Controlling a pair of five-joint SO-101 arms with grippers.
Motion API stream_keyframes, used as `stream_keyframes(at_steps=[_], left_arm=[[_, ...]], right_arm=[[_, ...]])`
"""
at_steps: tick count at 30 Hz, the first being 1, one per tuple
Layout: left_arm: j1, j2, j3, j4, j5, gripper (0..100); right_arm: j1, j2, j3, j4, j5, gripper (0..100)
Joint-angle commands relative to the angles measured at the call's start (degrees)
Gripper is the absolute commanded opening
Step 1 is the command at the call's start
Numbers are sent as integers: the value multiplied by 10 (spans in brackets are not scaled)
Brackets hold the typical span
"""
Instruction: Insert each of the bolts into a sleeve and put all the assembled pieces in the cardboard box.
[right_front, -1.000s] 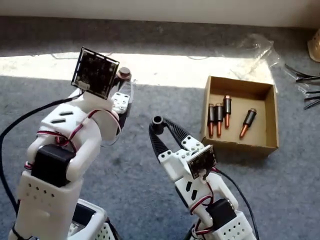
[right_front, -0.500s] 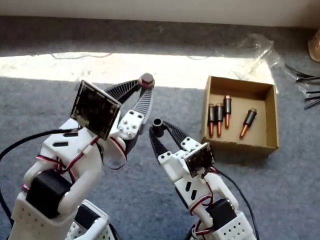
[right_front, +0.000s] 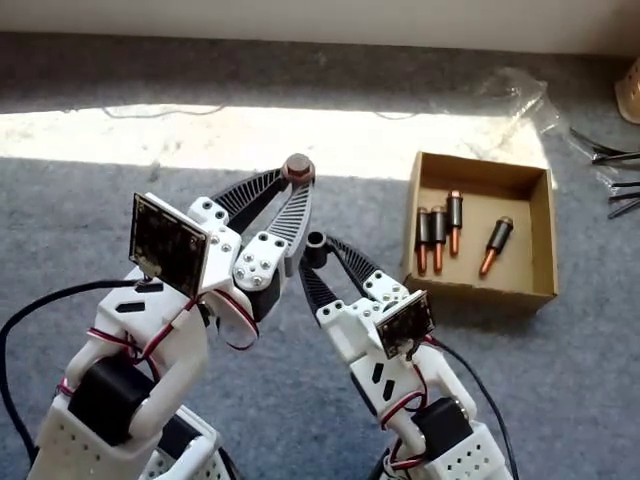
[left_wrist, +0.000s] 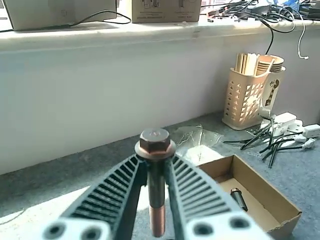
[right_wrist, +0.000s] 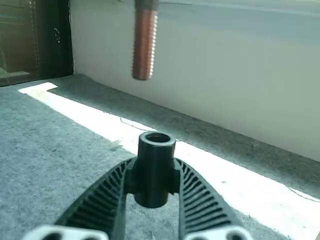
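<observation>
Shifting a little over the last second, the left arm has carried its copper-coloured hex-head metal bolt (right_front: 296, 166) to just beyond the right arm's fingertips, while the right arm has stayed put.

From the high view, the left gripper (right_front: 295, 174) is clamped on the bolt just under its head. The head faces up at the camera, so the long axis runs close to vertical. The right gripper (right_front: 316, 252) is closed around a short black cylindrical sleeve (right_front: 316, 241), which stands upright with its bore open upward, near the bolt but apart from it. Beside them on the grey carpet (right_front: 560, 380) sits the open brown cardboard box (right_front: 480, 166), with four assembled pieces (right_front: 438, 238) lying flat inside (black ends toward the far wall, copper tips toward the arms).

From the left wrist, the bolt (left_wrist: 156, 190) is pinched between the fingertips, head on top, with the threaded shank hanging straight down below the fingertips.

From the right wrist, ribbed fingers grip the sleeve (right_wrist: 154, 167) on both sides. The bolt's threaded end (right_wrist: 144, 45) hangs point-down above it, slightly off the bore and not touching.
</observation>
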Motion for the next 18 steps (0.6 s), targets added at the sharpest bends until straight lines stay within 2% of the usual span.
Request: stream_keyframes(at_steps=[1, 4, 7, 15, 18], left_arm=[[8, -22, 22, -47, 7, 6], [8, -29, 36, -55, 11, 6], [7, -32, 48, -68, 43, 6], [8, -30, 51, -68, 48, 6], [7, -30, 62, -69, 77, 6]], right_arm=[[-5, -3, 68, -17, -4, 5], [-5, -1, 68, -17, -4, 5], [-5, 0, 68, -17, -4, 5], [-5, 0, 68, -17, -4, 5], [-4, 0, 68, -17, -4, 5]])
